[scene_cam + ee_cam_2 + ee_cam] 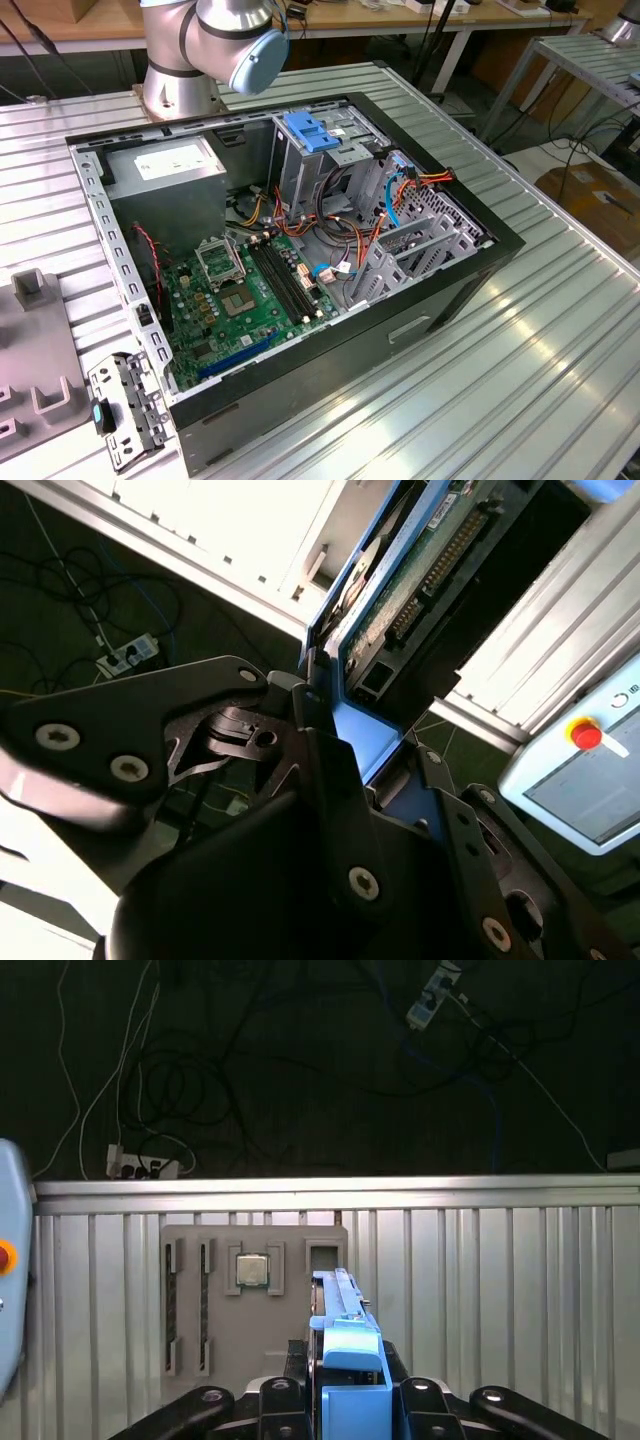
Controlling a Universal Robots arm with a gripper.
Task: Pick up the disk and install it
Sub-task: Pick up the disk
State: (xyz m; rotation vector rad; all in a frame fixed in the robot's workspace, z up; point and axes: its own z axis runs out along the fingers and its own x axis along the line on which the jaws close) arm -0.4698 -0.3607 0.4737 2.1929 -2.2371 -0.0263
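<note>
My gripper [345,715] is shut on the disk [425,565], held on edge in the air. In the second wrist view the disk's green circuit-board side and a blue side rail [365,735] run between the black fingers [330,770]. In the first wrist view the disk [338,1305] shows edge-on, its blue rail rising from the gripper [345,1400]. It hangs above a ribbed metal table [480,1290]. The open computer case [480,270] lies on its side in the exterior view, with a drive cage [345,150] at its far end.
A grey fixture plate [200,1300] holding a processor chip [252,1271] lies on the table below the gripper. A pendant with a red button [586,736] is close by. Inside the case are a power-supply box [165,170], a motherboard [245,300], cables and a blue latch [308,135].
</note>
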